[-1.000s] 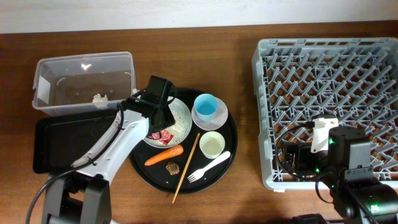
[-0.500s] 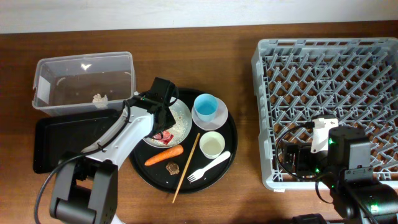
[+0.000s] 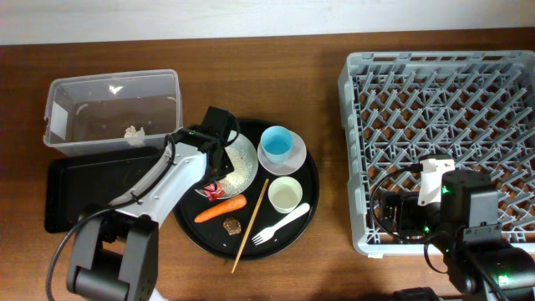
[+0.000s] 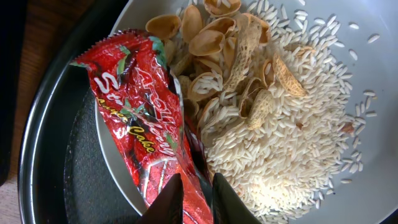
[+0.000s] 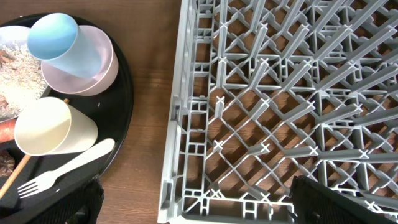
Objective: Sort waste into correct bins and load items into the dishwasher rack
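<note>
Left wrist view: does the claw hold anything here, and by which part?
Yes. The left claw pinches the crumpled red wrapper by its lower end, the one nearest the camera.

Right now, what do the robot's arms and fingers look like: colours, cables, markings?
The left arm has a white shell with black joints and wrist; its fingers are dark. The right arm is black with green lights, black cables and one white part. No readable markings.

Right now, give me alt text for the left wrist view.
The left gripper pinches a crumpled red wrapper lying over the rim of a white plate heaped with rice and nut shells, on a black round tray.
</note>
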Available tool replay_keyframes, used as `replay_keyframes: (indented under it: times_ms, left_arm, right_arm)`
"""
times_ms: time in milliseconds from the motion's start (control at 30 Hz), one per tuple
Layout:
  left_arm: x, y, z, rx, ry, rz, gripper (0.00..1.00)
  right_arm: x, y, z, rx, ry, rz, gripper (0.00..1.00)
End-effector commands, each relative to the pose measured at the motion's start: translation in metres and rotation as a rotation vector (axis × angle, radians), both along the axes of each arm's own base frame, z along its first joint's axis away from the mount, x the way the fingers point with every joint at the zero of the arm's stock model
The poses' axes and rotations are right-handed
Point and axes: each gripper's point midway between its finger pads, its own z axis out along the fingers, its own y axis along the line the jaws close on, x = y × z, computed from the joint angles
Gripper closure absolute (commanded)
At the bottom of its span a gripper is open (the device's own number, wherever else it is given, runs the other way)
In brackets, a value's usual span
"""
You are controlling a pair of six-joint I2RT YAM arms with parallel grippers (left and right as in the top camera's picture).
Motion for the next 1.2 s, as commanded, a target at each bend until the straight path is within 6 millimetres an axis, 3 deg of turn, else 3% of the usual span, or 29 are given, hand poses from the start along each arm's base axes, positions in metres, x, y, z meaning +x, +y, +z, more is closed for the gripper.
replay_keyframes:
  times_ms: [0,67,233,367,467,567,700,900,933,1033,1067,1167]
  left_arm:
    - [0.002,0.005,0.001,0.026,0.003,0.013,0.92]
    - [0.001,0.008,0.001,0.038,0.005,0.013,0.99]
    - [0.002,0.008,0.009,0.051,0.003,-0.050,0.99]
    - [0.012,0.016,0.061,0.099,-0.087,-0.076,0.99]
    - [0.028,0.011,0.105,0.096,-0.198,-0.187,0.99]
    - [0.041,0.017,0.136,0.102,-0.277,-0.218,0.99]
    - [0.062,0.053,0.153,0.104,-0.355,-0.109,1.00]
    - [0.101,0.129,0.160,0.120,-0.476,0.090,0.99]
    - [0.104,0.135,0.159,0.123,-0.483,0.106,0.88]
    - [0.109,0.152,0.159,0.135,-0.501,0.136,0.36]
    - [0.111,0.153,0.161,0.143,-0.508,0.124,0.31]
    - [0.116,0.151,0.168,0.165,-0.521,0.043,0.30]
  right_arm:
    - [0.001,-0.002,0.007,-0.002,-0.020,-0.013,0.01]
    - [0.001,-0.002,0.007,-0.002,-0.020,-0.013,0.01]
    - [0.001,-0.002,0.007,-0.002,-0.020,-0.013,0.01]
    - [0.002,-0.005,0.007,-0.015,-0.022,-0.024,0.01]
    - [0.002,-0.006,0.007,-0.017,-0.021,-0.026,0.01]
    - [0.002,-0.006,0.007,-0.017,-0.021,-0.026,0.01]
    - [0.001,-0.006,0.007,-0.017,-0.019,-0.026,0.01]
    - [0.000,-0.006,0.006,-0.017,-0.014,-0.026,0.01]
    - [0.000,-0.006,0.006,-0.017,-0.014,-0.026,0.01]
    - [0.000,-0.006,0.006,-0.017,-0.013,-0.026,0.01]
    - [0.000,-0.006,0.006,-0.017,-0.013,-0.026,0.01]
    - [0.000,-0.006,0.006,-0.017,-0.012,-0.026,0.01]
